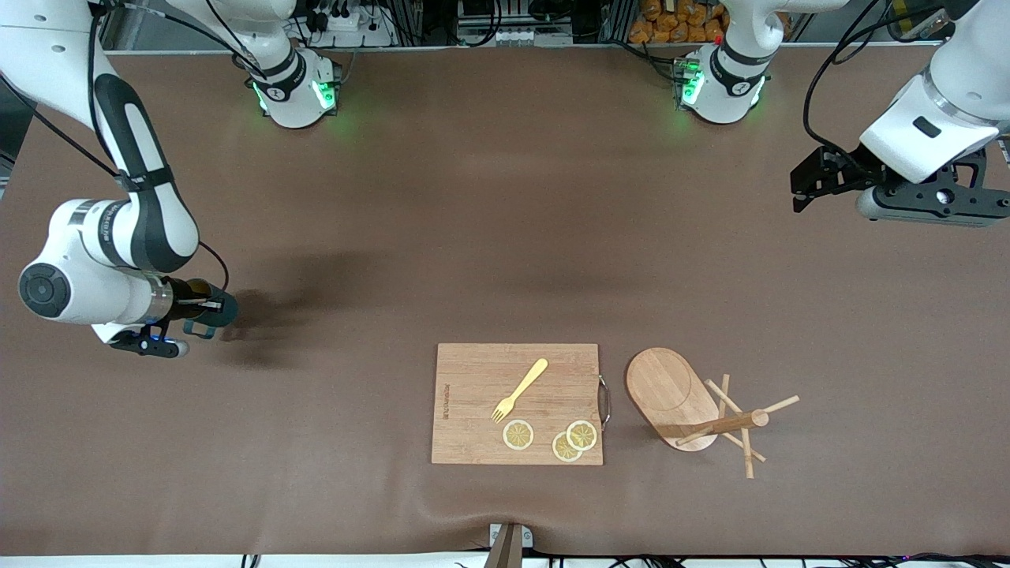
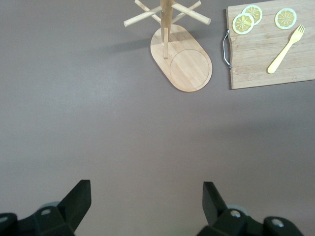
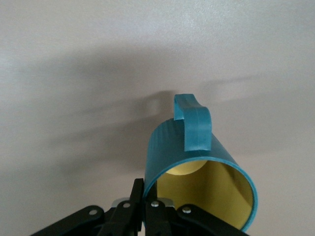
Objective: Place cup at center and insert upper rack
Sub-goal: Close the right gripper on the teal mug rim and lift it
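The dark teal cup [image 1: 226, 308] with a yellow inside is roughly upright in my right gripper [image 1: 207, 306], low over the brown table near the right arm's end. In the right wrist view the fingers pinch the cup's [image 3: 197, 162] rim wall, one inside and one outside, with the handle pointing away; the right gripper [image 3: 146, 189] is shut on it. The bamboo mug tree [image 1: 671, 388] stands on the table beside the cutting board, toward the left arm's end, and also shows in the left wrist view [image 2: 183, 61]. My left gripper [image 1: 809, 189] is open and empty, high over the table [image 2: 145, 191].
A rectangular wooden cutting board [image 1: 473, 386] with a metal handle [image 1: 605, 402] lies near the front edge. It carries a yellow fork [image 1: 521, 389] and three lemon slices [image 1: 518, 435]. The board also shows in the left wrist view [image 2: 256, 69].
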Motion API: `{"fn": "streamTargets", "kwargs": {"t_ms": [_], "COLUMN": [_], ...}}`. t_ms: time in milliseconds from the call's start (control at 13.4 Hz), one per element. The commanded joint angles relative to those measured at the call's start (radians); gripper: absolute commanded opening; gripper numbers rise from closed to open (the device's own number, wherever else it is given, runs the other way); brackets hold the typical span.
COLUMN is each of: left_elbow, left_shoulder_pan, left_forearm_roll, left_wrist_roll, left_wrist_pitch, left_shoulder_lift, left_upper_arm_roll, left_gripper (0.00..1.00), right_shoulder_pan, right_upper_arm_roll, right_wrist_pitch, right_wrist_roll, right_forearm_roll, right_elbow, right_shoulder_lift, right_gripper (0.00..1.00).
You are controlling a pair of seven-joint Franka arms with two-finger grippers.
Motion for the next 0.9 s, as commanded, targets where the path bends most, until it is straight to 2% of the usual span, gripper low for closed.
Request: {"fn": "streamTargets", "kwargs": {"t_ms": [0, 374, 674, 823], "left_elbow": [0.013, 0.013, 0.015, 0.013], "left_shoulder_pan": [0.005, 0.008, 0.015, 0.01], "left_forearm_roll": [0.004, 0.003, 0.0, 0.0], "left_wrist_roll": [-0.002, -0.002, 0.008, 0.008], "left_wrist_pitch": [-0.009, 0.0, 0.02, 0.024], "left_shoulder_lift": [-0.002, 0.003, 0.003, 0.004], "left_upper_arm_roll": [-0.004, -0.004, -0.004, -0.004], "left_gripper": [1.0, 1.0, 1.0, 1.0], "right_shoulder_pan": [0.046, 0.164, 0.242, 0.337], "right_upper_arm_roll": [0.003, 0.006, 0.006, 0.006], "right_wrist_pitch": [-0.056, -0.174, -0.208, -0.203], "right_wrist_roll": [0.107, 0.343, 0.501, 0.659], "right_forearm_roll": [0.009, 0.117, 0.223, 0.248], "right_elbow": [0.005, 0.005, 0.004, 0.005], "right_shoulder_lift": [-0.041, -0.091, -0.111, -0.123], "right_gripper": [0.0, 0.0, 0.0, 0.0]}}
